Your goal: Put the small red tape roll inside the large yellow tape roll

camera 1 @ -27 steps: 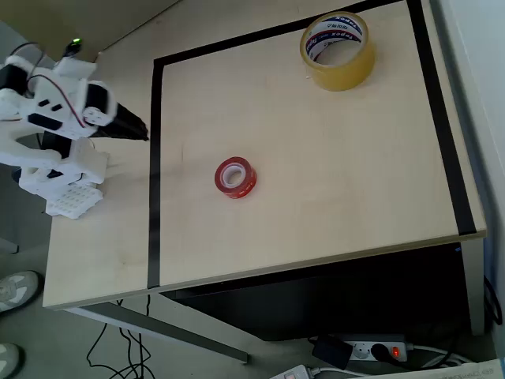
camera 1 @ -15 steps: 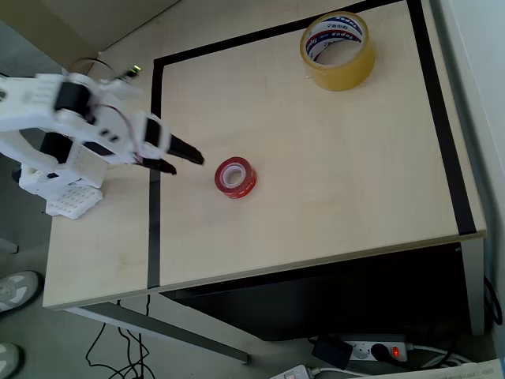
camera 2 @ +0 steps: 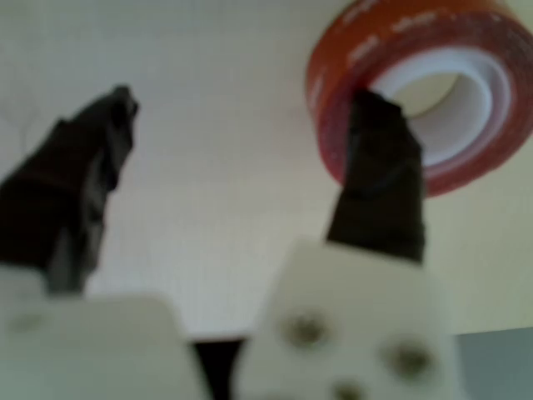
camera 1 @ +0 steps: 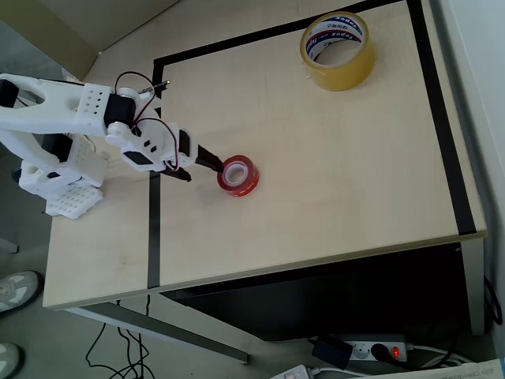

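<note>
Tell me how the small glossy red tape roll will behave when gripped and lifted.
The small glossy red tape roll lies flat on the pale wooden table, so it probably won't roll. Its shiny side may slip between the open gripper fingers. It looks like a stiff ring, probably light, so a nudge could slide it.

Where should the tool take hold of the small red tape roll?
Probably across the ring wall of the small red tape roll, coming from above: it lies flat with its core open upward, so one finger can drop into the hole, the other outside.
</note>
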`<action>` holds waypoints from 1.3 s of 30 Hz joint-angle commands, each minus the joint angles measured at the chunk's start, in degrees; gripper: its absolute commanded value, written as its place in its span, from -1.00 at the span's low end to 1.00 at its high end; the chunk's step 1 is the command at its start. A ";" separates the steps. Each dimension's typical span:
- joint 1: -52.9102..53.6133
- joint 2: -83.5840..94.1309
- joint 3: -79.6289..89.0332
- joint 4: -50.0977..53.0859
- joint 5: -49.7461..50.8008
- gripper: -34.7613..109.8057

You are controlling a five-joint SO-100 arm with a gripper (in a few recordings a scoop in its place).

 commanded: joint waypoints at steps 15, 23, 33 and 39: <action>0.97 11.07 -6.15 5.27 -1.41 -0.15; 2.64 -1.67 -8.35 -1.58 -2.11 -0.15; 2.11 -10.37 -8.09 -6.59 -2.29 -0.40; -2.02 -0.44 -9.49 0.35 -2.37 -0.52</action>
